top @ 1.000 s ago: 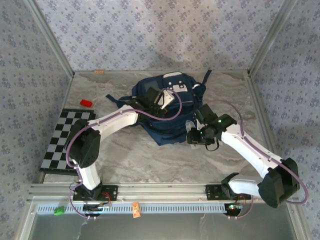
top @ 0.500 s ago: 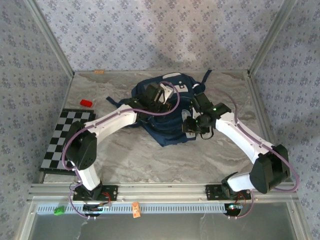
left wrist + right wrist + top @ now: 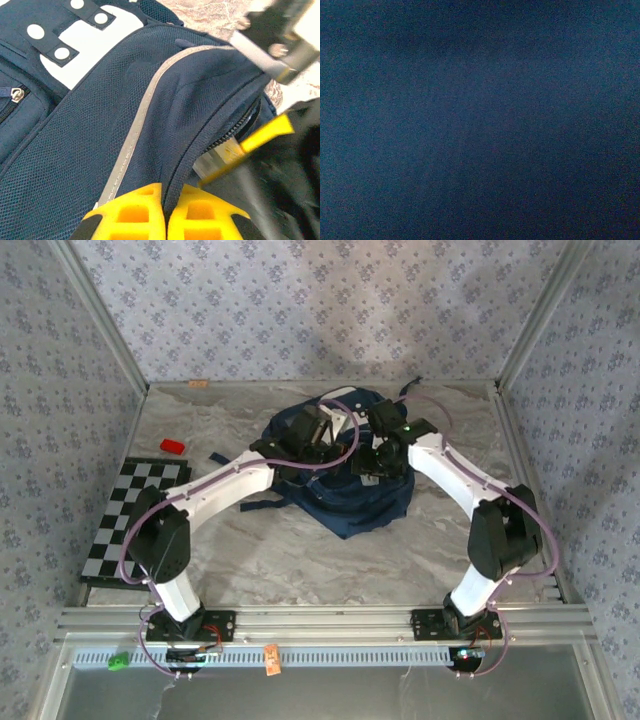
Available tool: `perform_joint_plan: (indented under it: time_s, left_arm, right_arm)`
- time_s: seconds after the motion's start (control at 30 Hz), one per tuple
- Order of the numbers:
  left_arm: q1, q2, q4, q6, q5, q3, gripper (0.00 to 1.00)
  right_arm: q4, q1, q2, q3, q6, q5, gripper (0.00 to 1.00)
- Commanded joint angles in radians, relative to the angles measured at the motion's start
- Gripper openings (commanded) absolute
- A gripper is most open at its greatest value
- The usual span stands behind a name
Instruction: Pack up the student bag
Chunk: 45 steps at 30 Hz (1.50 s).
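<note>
The student bag (image 3: pixel 350 505), navy with white patches, lies at the back middle of the table. In the left wrist view its mesh panel (image 3: pixel 100 125) carries a thin white stripe beside an open zipper. My left gripper (image 3: pixel 165 200) is shut on the fabric edge by that zipper, and from above it (image 3: pixel 318 430) sits on the bag's top. My right gripper (image 3: pixel 372 458) presses into the bag's opening from the right. One of its yellow fingers (image 3: pixel 265 134) shows at the zipper gap. The right wrist view is dark blue fabric, so its jaws are hidden.
A red block (image 3: pixel 173 446) lies at the back left. A black-and-white checkered mat (image 3: pixel 130 515) lies along the left edge. Patterned walls and metal posts close in the table on three sides. Bare marble lies in front of the bag.
My right arm has swung back and left from the bag's front right corner into its opening. My left gripper has stayed in about the same place on the bag's top, and the bag has shifted.
</note>
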Motion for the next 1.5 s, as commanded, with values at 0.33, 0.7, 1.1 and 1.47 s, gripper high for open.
perform_joint_plan:
  time_s: [0.33,0.7,1.1,1.47]
  left_arm:
    - [0.011,-0.080,0.081,-0.094,0.015,0.049,0.00]
    - [0.011,-0.076,0.096,-0.132,0.046,0.053,0.00]
    - [0.019,-0.067,0.128,-0.188,0.037,0.050,0.00]
    - [0.023,-0.119,0.134,-0.256,0.101,-0.047,0.24]
  right_arm:
    - [0.139,-0.009,-0.147,-0.165,0.079,-0.099,0.72]
    - [0.507,-0.006,-0.114,-0.283,0.183,-0.314,0.48]
    - [0.981,-0.007,-0.079,-0.423,0.308,-0.391,0.45]
    - [0.472,-0.019,-0.462,-0.534,0.132,-0.111,0.54]
